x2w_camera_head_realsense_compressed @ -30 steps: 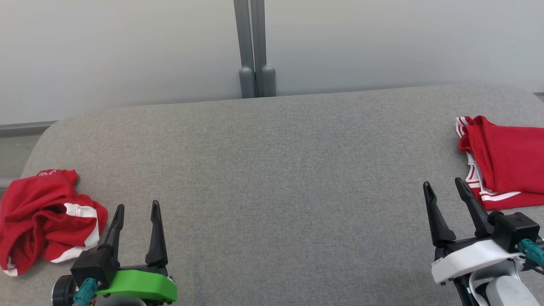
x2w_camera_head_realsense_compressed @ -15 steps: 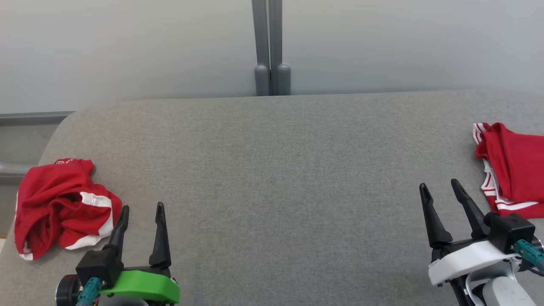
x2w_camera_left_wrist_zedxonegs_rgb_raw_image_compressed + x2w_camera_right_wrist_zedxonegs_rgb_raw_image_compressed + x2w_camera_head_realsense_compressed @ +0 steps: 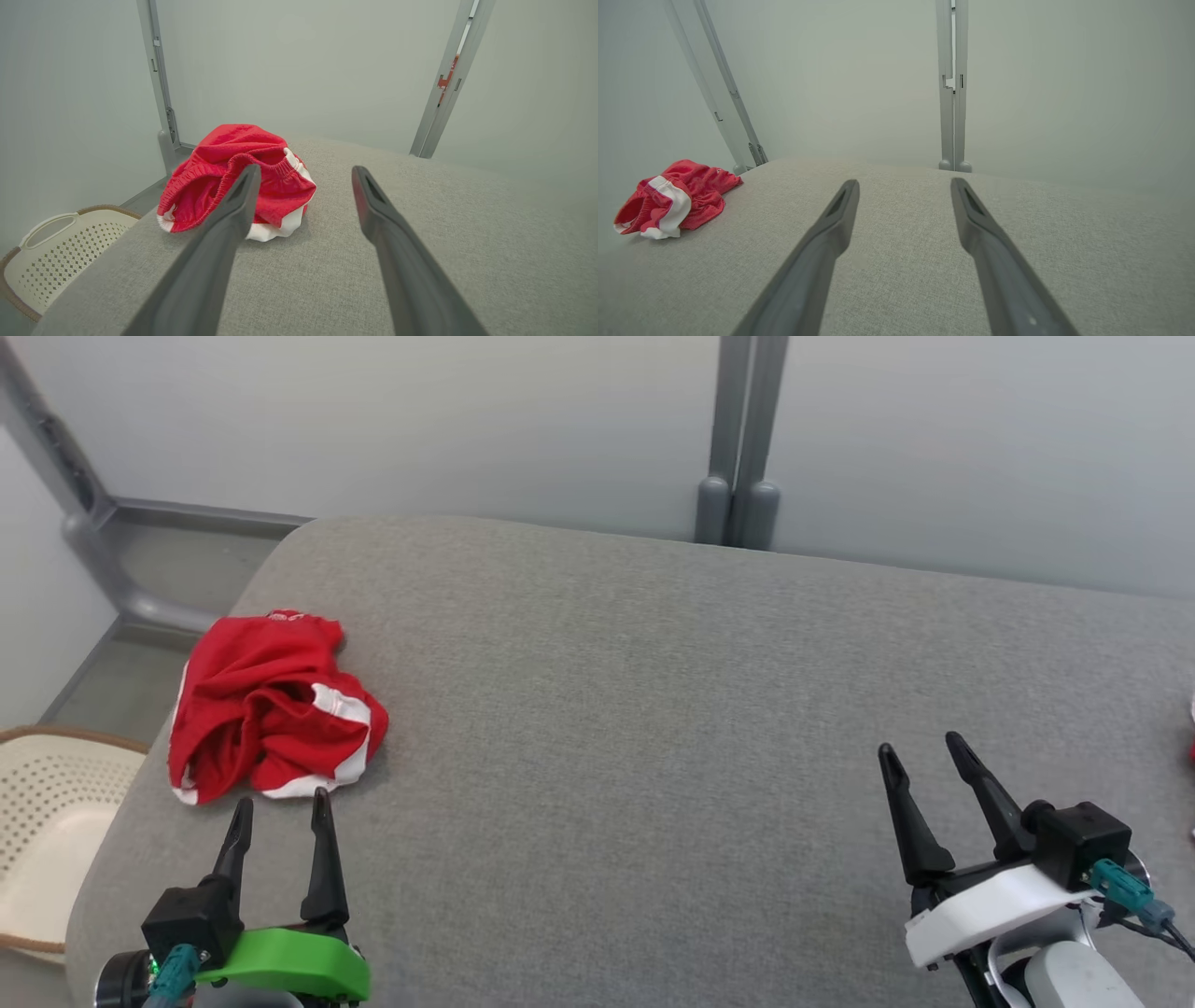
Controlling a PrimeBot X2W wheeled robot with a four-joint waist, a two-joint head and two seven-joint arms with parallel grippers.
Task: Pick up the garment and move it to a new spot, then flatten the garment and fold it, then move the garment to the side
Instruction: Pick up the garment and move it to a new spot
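Observation:
A crumpled red garment [image 3: 271, 709] with white side stripes lies on the grey padded table [image 3: 653, 709], near its left edge. In the left wrist view the garment [image 3: 233, 182] sits just beyond the fingertips, a little left of the gap. My left gripper [image 3: 282, 810] is open and empty, its tips just short of the garment's near edge. My right gripper [image 3: 924, 758] is open and empty over bare table at the lower right. The right wrist view has the garment [image 3: 675, 198] far off to the left.
A cream perforated basket [image 3: 47, 821] stands on the floor beside the table's left edge, also seen as the basket [image 3: 60, 252] from the left wrist. A grey post [image 3: 742, 439] rises behind the table. A sliver of red and white cloth [image 3: 1192, 728] shows at the right edge.
The head camera has turned left, so the crumpled garment now sits further right in view and the folded red garment has almost left the right edge. Both grippers stay open.

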